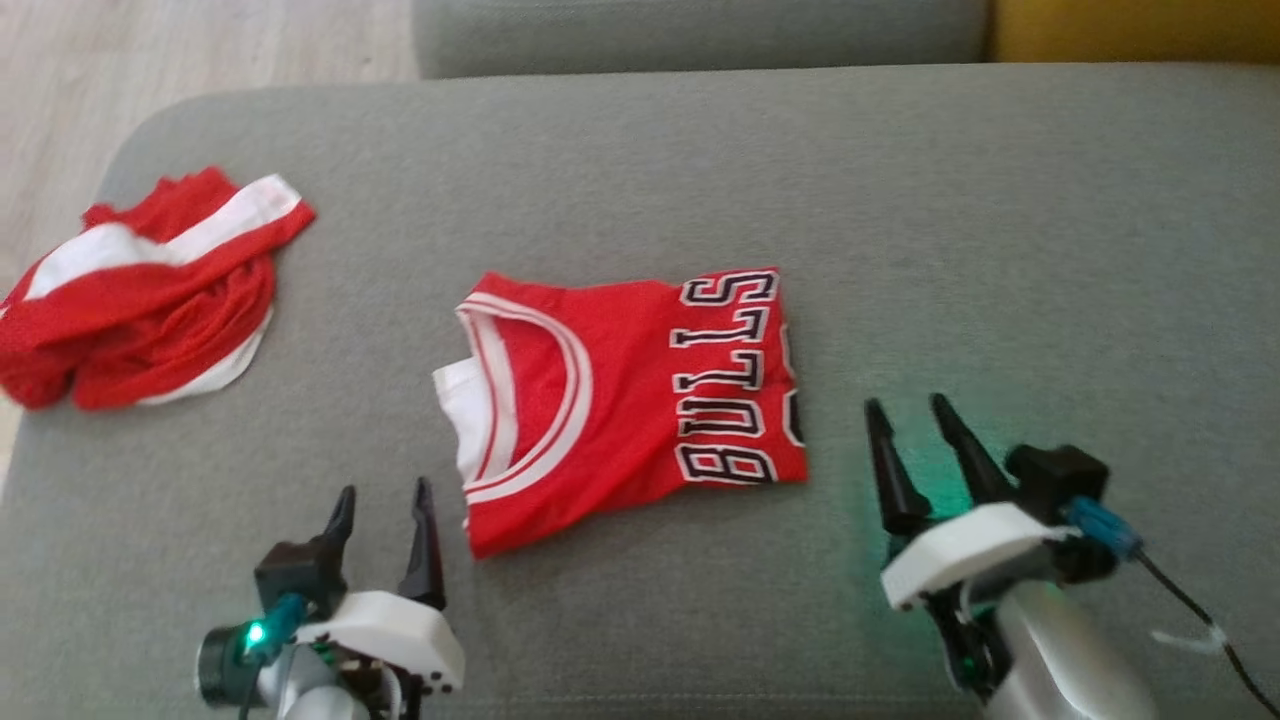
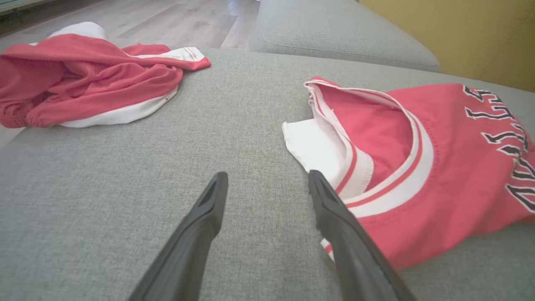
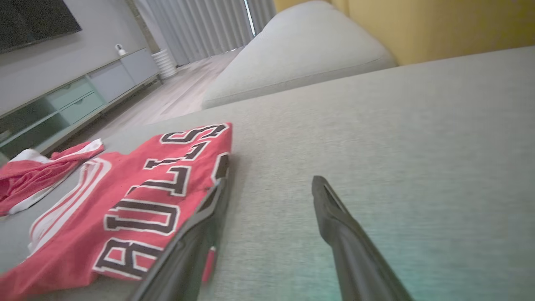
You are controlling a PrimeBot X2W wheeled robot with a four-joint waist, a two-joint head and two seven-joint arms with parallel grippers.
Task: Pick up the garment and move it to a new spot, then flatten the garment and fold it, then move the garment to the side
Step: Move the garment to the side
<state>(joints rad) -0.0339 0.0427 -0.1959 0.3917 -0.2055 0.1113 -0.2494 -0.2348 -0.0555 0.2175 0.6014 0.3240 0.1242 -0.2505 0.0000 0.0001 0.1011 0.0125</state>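
Lying folded, the jersey [image 1: 620, 385] sits mid sofa cushion [image 1: 1000, 200]; looks like light, limp, slick mesh, so pinch all layers at collar end and lettered edge or it unfolds; left gripper [image 1: 385, 487] spread, empty, beside the collar; right gripper [image 1: 907, 400] spread, empty, near the lettering; second red garment [image 1: 140, 290] crumpled far left.

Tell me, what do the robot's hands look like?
The left gripper and right gripper each have two long, dark, tapering fingers on a white housing and silvery forearm. The left carries a green light; the right has a blue connector and black cable.
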